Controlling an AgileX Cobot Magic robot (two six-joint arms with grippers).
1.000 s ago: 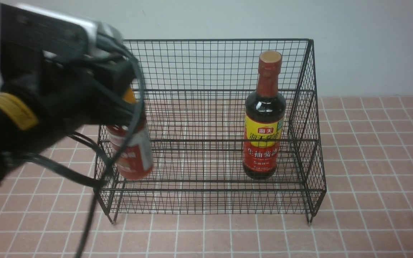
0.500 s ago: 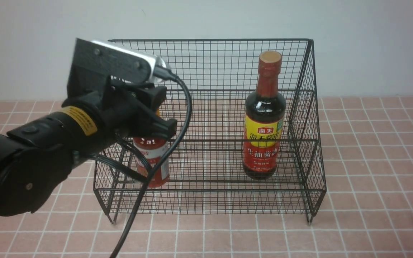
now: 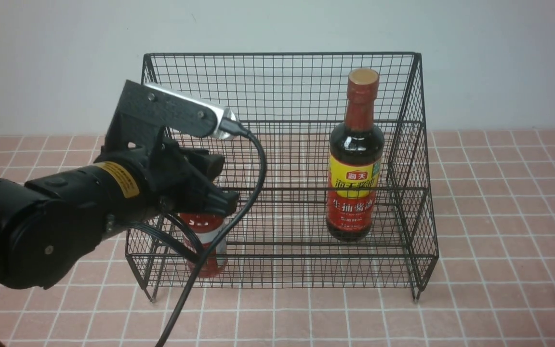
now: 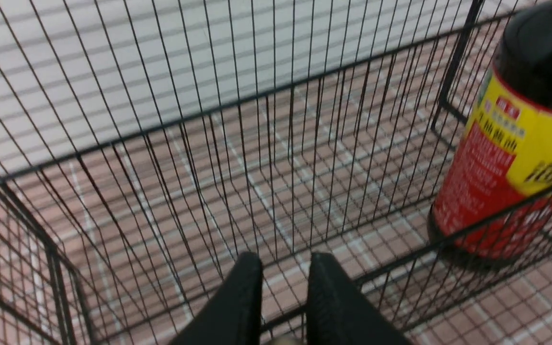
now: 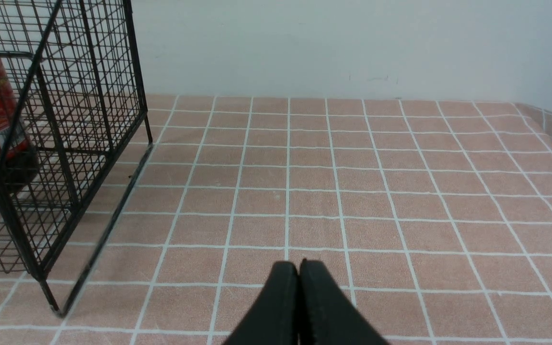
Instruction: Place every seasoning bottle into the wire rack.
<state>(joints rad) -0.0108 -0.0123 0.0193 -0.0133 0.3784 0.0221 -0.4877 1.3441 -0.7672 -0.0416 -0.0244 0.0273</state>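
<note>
- One short red sauce bottle: hanging upright between the left gripper's jaws, which are gripping its top.
- One wire rack: standing around and beyond those jaws.
- One soy-sauce bottle: standing inside the rack, well apart from both grippers' jaws.
- One right gripper: keeping its jaws closed.

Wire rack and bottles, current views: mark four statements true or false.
1. The soy-sauce bottle stands inside the wire rack. True.
2. The soy-sauce bottle has a green cap. False: its cap is red-brown.
3. The right gripper's fingers are closed on a bottle. False: they are shut with nothing between them.
4. The left arm partly hides the red sauce bottle in the front view. True.
</note>
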